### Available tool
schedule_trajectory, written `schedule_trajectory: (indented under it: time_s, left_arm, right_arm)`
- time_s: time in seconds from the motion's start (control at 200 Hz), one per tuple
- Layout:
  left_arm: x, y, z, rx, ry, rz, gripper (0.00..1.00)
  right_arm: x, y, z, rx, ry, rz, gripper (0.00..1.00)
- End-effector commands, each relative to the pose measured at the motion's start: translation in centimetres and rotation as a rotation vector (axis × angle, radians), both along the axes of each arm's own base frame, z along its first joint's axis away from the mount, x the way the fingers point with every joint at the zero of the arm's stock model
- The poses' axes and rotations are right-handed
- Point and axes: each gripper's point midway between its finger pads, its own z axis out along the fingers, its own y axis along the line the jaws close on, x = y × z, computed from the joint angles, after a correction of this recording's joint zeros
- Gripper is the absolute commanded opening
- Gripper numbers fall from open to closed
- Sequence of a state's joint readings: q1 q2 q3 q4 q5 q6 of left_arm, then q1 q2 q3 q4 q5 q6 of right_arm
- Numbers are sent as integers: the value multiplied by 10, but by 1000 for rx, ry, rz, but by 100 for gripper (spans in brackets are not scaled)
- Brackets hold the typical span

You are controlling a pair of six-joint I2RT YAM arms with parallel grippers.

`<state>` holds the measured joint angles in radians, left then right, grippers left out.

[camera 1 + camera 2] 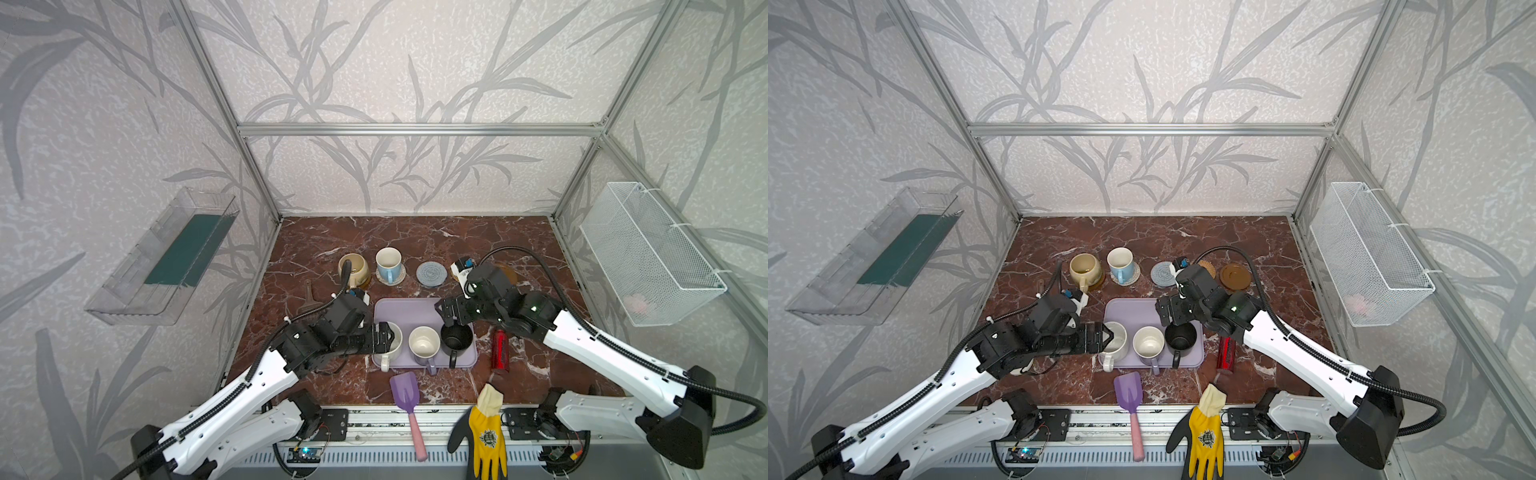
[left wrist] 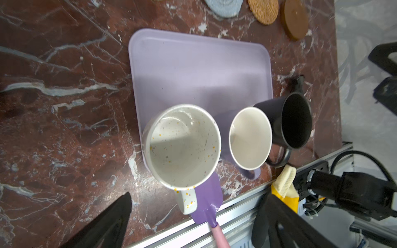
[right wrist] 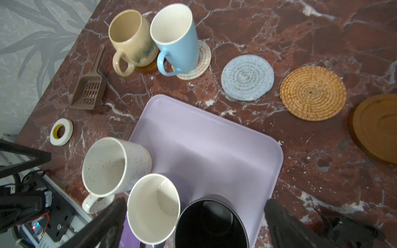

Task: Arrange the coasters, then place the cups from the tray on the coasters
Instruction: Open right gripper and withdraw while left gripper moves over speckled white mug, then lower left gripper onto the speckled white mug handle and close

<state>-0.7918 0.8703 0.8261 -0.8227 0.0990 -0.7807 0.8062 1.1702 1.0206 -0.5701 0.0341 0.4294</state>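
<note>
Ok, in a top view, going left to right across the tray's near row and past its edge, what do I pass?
Speckled white mug → lavender mug → black mug → red spray bottle.

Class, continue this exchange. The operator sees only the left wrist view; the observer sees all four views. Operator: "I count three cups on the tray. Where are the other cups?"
Observer: The light blue mug stands on the woven beige-white coaster, behind the tray.
Operator: And the last one?
Observer: The beige-yellow mug stands beside it on an amber-brown coaster.
Operator: Where is the right gripper?
Observer: The right gripper is open and empty, over the tray near the black mug.
</note>
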Motion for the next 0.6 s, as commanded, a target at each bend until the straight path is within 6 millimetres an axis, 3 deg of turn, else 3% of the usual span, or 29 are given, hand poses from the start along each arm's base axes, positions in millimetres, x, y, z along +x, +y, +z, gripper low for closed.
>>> schedule_trajectory:
  time_s: [0.0,0.16,0.24,0.375,0.595]
  left_arm:
    - [-10,13,-16,118,20,39,99]
    - [-15,20,-20,270,-21,44,99]
    - [-19,13,-25,321,-12,4,99]
    - [-27,-4,-32,347,-10,-56,99]
    - [-30,-2,-45,345,-10,-22,99]
  right_arm:
    - [-18,2,4,67,17,56,99]
    - [-31,-7,13,114,-1,59,99]
    - [-33,-10,11,110,5,56,99]
    - [-36,-10,8,103,22,64,99]
    - [-35,-7,10,114,8,71,99]
